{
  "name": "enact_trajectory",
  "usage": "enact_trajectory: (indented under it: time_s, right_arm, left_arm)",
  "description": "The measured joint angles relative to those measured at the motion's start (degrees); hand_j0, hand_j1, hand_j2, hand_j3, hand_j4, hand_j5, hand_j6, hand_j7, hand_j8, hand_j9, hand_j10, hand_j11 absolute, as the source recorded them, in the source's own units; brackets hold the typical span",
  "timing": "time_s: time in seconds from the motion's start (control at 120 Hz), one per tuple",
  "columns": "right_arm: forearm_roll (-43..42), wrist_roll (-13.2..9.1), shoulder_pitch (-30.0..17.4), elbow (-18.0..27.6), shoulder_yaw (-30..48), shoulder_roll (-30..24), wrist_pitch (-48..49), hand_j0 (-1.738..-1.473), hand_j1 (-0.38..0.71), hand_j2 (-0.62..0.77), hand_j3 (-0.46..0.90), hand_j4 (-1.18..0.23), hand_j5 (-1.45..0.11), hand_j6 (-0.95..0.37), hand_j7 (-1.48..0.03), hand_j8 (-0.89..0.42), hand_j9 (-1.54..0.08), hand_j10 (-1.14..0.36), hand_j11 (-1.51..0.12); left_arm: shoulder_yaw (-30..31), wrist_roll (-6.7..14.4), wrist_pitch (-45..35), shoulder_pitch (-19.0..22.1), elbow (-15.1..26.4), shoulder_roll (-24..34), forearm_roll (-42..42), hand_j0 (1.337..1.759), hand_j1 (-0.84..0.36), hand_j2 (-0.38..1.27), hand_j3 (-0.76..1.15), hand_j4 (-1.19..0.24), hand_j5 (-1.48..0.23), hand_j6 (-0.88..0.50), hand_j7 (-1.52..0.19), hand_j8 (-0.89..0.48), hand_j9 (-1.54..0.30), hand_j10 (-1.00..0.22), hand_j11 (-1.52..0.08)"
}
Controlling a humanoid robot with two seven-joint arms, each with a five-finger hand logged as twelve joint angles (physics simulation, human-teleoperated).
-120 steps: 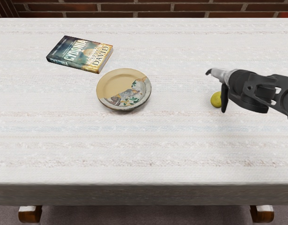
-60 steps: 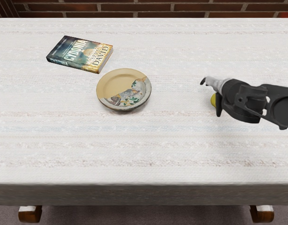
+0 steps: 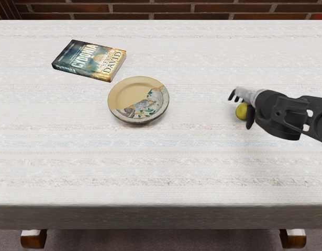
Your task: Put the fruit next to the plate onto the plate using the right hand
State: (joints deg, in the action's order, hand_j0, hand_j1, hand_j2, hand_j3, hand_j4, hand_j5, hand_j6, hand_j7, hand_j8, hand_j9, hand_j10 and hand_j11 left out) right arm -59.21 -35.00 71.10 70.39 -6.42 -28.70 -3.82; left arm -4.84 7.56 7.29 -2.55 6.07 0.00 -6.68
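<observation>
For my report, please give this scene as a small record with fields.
fruit: yellow fruit on the table, well right of the plate
plate: holds no fruit
right hand: right hand at the fruit; grasp unclear
left hand: not in view
book: book lies beyond the plate, to its left
task: not yet done

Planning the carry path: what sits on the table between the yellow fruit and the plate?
Nothing: in the head view, only bare table lies between the fruit and the plate; the book lies off that line.
</observation>
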Motion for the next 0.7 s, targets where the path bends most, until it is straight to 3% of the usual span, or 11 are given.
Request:
enact_trajectory:
  time_s: [0.7]
  right_arm:
    - [-2.47, 0.0, -2.88, -3.08, 0.22, 2.08, -5.72, -1.658, 0.06, -0.07, 0.0, -0.35, -0.45, -0.35, -0.45, -0.35, -0.45, -0.35, -0.45]
  left_arm:
    - [0.0, 0.0, 0.0, 0.0, 0.0, 0.0, 0.0, 1.658, 0.34, 0.0, 0.0, -0.01, -0.01, -0.01, -0.01, -0.01, -0.01, -0.01, -0.01]
